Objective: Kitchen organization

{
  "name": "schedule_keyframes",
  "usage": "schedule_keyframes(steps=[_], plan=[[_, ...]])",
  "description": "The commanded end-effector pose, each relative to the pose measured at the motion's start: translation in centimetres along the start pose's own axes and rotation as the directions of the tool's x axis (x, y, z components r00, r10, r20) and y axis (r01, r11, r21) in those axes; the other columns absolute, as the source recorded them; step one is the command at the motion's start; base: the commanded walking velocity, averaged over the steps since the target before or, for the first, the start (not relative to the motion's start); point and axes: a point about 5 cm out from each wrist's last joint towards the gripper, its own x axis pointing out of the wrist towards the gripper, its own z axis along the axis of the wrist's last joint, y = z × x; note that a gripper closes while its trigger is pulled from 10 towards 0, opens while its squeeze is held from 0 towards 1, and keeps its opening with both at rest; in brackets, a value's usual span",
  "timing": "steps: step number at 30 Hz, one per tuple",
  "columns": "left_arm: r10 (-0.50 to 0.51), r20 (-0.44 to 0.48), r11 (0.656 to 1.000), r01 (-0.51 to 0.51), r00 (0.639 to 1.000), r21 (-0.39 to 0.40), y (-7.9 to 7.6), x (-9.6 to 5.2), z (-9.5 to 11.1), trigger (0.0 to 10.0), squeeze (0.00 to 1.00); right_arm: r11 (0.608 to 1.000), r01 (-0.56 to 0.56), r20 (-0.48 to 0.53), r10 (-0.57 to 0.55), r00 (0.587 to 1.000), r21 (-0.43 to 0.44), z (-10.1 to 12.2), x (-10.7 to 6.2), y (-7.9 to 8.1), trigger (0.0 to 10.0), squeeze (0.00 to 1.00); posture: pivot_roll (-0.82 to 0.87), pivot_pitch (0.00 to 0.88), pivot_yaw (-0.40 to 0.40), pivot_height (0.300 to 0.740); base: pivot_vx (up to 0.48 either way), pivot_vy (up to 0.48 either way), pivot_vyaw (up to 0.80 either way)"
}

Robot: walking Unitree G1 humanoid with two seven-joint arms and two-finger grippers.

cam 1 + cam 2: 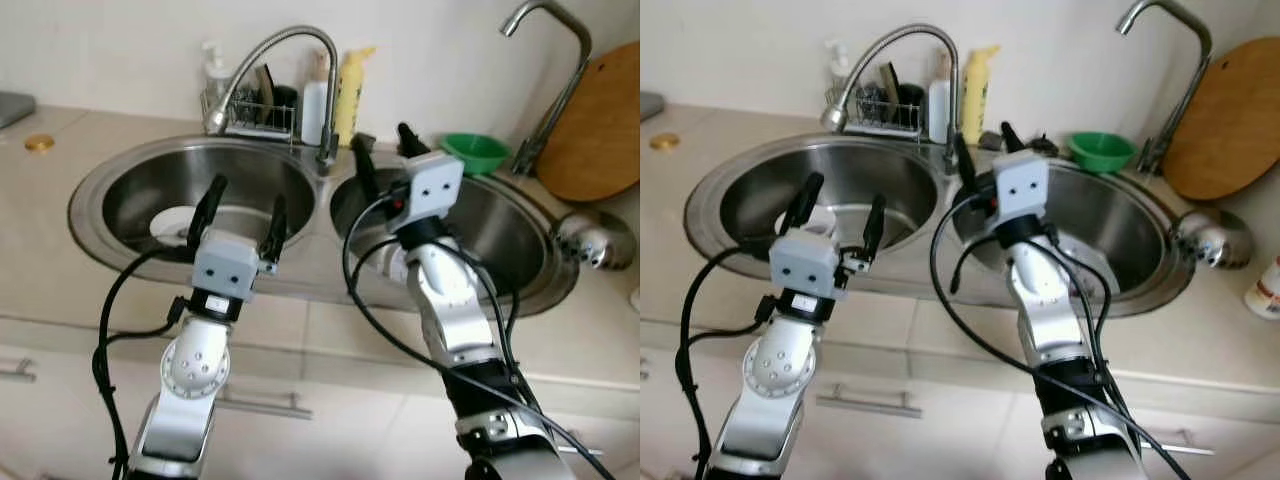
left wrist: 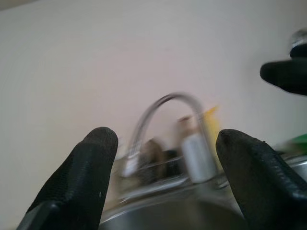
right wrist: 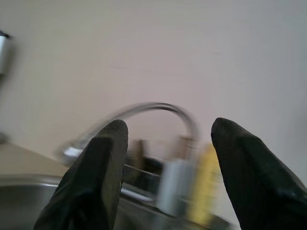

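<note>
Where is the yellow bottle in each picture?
Left eye view: the yellow bottle stands at the wall behind the sinks, just right of the curved faucet.
Right eye view: yellow bottle, same spot, right of the faucet.
Left wrist view: a yellow blur behind the faucet's arch.
Right wrist view: a yellow blur between the fingers.
Shared landmark: the curved faucet.

home kitchen: double steel sink (image 1: 120, 215), gooseneck faucet (image 1: 285, 45), probably soap bottles (image 1: 350, 90), wooden cutting board (image 1: 600, 125), counter drawers.
</note>
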Motion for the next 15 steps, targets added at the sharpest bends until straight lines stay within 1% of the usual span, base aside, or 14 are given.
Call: schedule_keyframes(steps=[1,6,15], plan=[[0.006,0.003,1.0,-0.006,1.0,0.011,0.33,0.01,0.02,10.0,0.0,0.999,-0.039,0.038,0.038,0.999,0.002,0.86,0.53,0.94,10.0,0.0,0.12,0.0,-0.074,0.74,0.0,0.48,0.0],[-0.009,-0.003,1.0,0.009,1.0,-0.001,-0.25,-0.17,-0.01,10.0,0.0,0.999,-0.047,0.035,0.047,0.998,0.001,0.84,0.33,1.0,10.0,0.0,0.12,0.0,-0.075,0.74,0.0,0.48,0.0],[-0.01,-0.006,1.0,0.01,1.0,0.001,-0.21,-0.11,-0.16,10.0,0.0,0.999,-0.053,0.023,0.053,0.998,-0.003,0.61,-0.06,1.13,10.0,0.0,0.11,0.0,-0.073,0.74,0.0,0.48,0.0]])
